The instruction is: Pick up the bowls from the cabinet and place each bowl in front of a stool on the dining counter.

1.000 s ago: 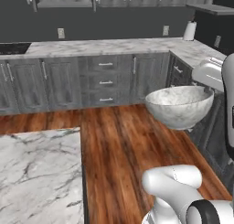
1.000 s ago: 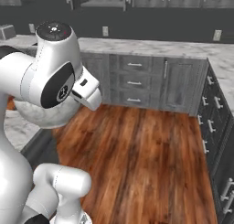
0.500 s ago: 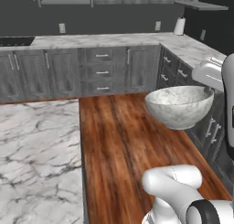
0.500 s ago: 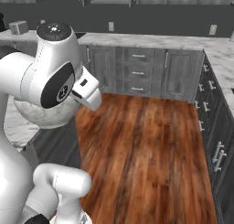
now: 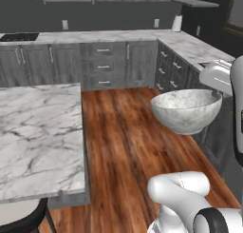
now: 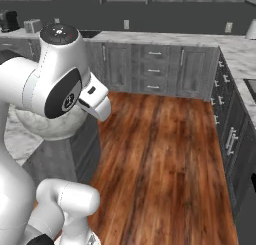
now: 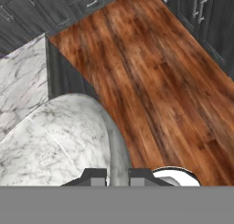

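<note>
Bowl: your white-grey marbled stone-look bowl (image 5: pixel 186 111) hangs in the air above the wood floor (image 5: pixel 124 146), beside the white marble dining counter (image 5: pixel 39 132); nothing visible inside it.
Fingers: your gripper (image 7: pixel 118 177) pinches narrowly on the bowl's rim.

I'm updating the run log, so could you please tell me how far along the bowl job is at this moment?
Done: the marbled bowl is out of the cabinet. In hand: the gripper pinches its rim, carrying it above the wood floor. Left: setting it on the dining counter, which bears no bowl where visible, by the stool. Any other bowl's state cannot be judged.
</note>
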Motion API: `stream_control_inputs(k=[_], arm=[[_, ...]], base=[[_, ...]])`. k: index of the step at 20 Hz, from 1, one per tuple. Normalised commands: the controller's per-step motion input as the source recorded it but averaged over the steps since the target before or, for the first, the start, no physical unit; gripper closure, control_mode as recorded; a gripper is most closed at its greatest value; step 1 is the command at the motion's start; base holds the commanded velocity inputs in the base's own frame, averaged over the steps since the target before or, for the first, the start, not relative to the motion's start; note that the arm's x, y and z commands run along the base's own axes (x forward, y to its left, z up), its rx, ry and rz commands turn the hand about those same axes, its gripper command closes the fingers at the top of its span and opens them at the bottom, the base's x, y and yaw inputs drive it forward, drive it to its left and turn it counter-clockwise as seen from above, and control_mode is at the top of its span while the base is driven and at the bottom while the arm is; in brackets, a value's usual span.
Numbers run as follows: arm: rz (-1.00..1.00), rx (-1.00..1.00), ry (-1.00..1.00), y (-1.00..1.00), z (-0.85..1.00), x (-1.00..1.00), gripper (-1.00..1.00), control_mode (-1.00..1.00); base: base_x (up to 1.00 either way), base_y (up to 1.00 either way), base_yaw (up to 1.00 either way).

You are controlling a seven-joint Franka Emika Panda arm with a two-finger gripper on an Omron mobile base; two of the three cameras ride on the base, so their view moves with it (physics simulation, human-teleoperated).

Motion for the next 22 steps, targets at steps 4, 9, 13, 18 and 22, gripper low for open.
stream_control_inputs(k=[4, 9, 13, 18, 22], arm=[[0.0, 0.0, 0.0, 0.0, 0.0, 0.0, 1.0, 1.0], [0.0, 0.0, 0.0, 0.0, 0.0, 0.0, 1.0, 1.0], [0.0, 0.0, 0.0, 0.0, 0.0, 0.0, 1.0, 1.0], [0.0, 0.0, 0.0, 0.0, 0.0, 0.0, 1.0, 1.0], [0.0, 0.0, 0.0, 0.0, 0.0, 0.0, 1.0, 1.0]], base=[[-1.0, 0.0, -0.01], [-0.94, 0.12, -0.02], [-0.49, 0.56, -0.05], [-0.29, 0.82, -0.09], [-0.16, 0.98, -0.11]])
